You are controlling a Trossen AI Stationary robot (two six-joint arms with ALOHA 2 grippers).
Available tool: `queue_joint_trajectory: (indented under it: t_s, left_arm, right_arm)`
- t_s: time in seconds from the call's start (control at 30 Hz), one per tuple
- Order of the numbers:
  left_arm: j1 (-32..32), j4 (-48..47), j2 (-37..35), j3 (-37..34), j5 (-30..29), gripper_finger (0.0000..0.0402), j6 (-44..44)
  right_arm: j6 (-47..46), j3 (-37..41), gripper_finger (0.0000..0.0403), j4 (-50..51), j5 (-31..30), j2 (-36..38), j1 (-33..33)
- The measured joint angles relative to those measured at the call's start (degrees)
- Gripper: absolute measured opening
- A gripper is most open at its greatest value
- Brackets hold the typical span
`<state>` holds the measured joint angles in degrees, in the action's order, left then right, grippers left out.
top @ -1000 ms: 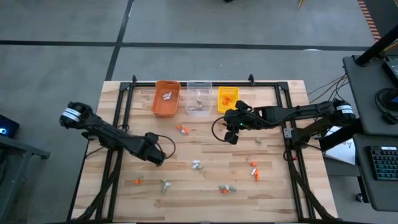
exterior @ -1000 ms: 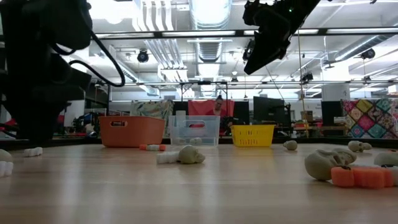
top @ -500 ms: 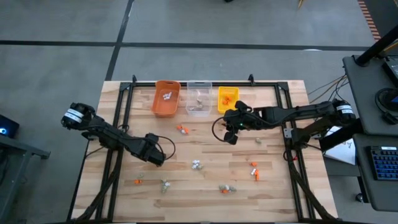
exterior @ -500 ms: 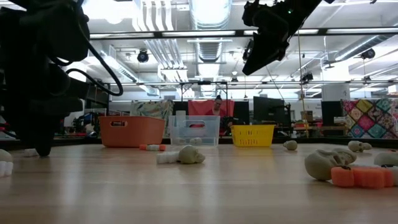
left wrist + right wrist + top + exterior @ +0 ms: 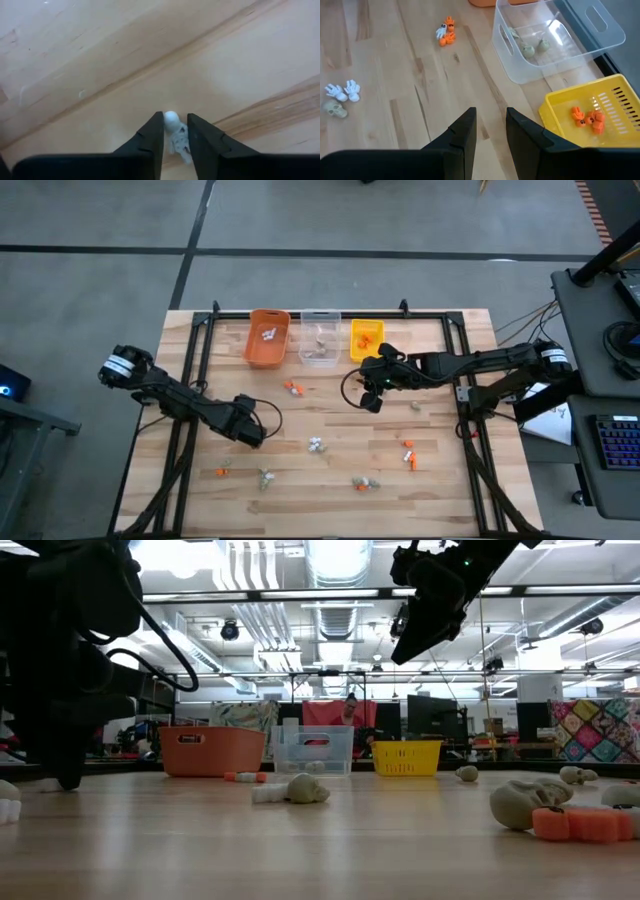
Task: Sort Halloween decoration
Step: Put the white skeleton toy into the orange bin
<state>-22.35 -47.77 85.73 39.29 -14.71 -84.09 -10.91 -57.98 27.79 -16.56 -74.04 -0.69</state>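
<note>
The left gripper [image 5: 175,131], at 7 o'clock, pinches a tiny white skeleton [image 5: 176,137]; light, hard, slippery, so grip its middle

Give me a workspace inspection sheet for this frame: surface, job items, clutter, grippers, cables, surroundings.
Surface: wooden table, plank top, black frame rails along its edges.
Job's things: trinkets scattered on the table; orange bin holds white ones, clear bin grey-tan ones, yellow bin orange ones.
Clutter: nothing seen.
Grippers: left gripper down at the table, closing on a white skeleton trinket; right gripper raised beside the yellow bin, nothing between its fingers.
Cables: black loop by the left wrist; wires at the right arm's base.
Surroundings: grey floor, desk with a keyboard to the right.
</note>
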Motion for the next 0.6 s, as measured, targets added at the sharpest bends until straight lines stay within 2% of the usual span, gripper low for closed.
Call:
queue_joint_trajectory:
  t_s: [0.13,0.4,0.6]
  left_arm:
    - [-0.02,0.14,-0.19,0.0,-0.18,0.0039,0.6]
    - [0.02,0.75,-0.92,3.88,-1.48,0.0036,5.5]
    - [1.53,0.72,-2.44,11.84,-8.27,0.0035,15.64]
  right_arm:
    - [0.06,0.0,0.0095,0.02,0.0,0.0,0.0]
    - [0.37,0.0,0.0095,0.16,0.0,0.0,-0.04]
    - [0.32,0.0,0.0095,0.17,0.0,0.0,-0.04]
